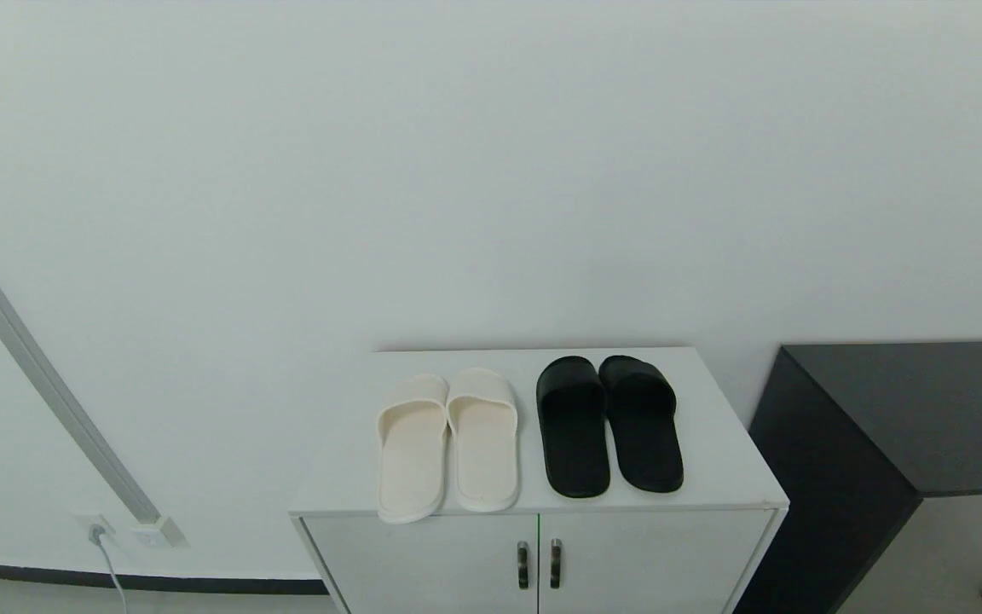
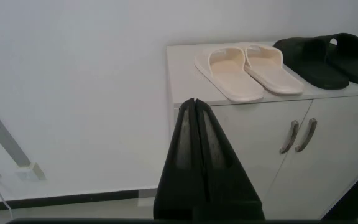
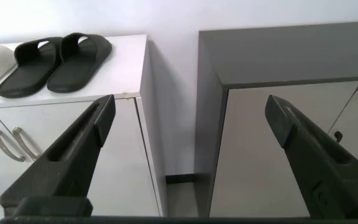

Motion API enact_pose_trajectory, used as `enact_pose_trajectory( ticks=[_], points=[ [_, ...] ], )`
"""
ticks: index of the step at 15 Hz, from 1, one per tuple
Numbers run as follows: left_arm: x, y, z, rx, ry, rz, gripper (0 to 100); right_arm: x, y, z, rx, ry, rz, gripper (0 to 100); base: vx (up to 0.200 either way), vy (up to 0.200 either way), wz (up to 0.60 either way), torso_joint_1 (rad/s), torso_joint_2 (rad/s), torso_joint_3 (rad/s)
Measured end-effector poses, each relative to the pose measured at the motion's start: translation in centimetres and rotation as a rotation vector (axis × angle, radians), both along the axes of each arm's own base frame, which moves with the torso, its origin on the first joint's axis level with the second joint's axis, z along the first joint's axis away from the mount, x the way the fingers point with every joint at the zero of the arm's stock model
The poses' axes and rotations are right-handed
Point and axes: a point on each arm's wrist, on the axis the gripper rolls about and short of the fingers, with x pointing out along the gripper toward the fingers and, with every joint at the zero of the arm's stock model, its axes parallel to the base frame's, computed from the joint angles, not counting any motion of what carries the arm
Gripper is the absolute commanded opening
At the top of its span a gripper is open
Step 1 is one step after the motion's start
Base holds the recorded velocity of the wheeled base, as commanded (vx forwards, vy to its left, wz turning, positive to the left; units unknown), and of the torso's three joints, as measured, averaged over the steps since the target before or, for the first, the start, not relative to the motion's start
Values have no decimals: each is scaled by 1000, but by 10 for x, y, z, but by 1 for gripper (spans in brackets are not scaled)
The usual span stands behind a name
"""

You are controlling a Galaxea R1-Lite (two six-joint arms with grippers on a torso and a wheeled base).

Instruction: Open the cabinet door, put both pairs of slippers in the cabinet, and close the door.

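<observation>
A: So where's the stuff?
B: left gripper [image 2: 196,101] pinched closed, well short of the cream slippers [image 1: 447,443]; black slippers [image 1: 609,425] beside them atop the cabinet [image 1: 721,452], doors [image 1: 423,563] closed, bottoms cut off. right gripper [image 3: 189,102] gaping, off the cabinet's right.

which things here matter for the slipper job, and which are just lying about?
Job: white slippers, black slippers, white cabinet, door handles.
Lying about: dark cabinet, wall socket, cable duct.
</observation>
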Motion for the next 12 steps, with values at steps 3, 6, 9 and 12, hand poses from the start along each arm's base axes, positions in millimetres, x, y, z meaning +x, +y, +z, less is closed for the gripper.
enact_pose_trajectory(
  ticks=[3,6,9,12],
  points=[
    [0,0,0,0,-1,0,0,0,0,0,-10,0,1,100,0,0,0,0,0,0],
    [0,0,0,0,-1,1,0,-4,0,23,37,-32,8,100,0,0,0,0,0,0],
    [0,0,0,0,-1,0,0,-4,0,65,12,1,74,100,0,0,0,0,0,0],
    [0,0,0,0,-1,-2,0,24,3,66,-1,139,159,100,0,0,0,0,0,0]
  ],
)
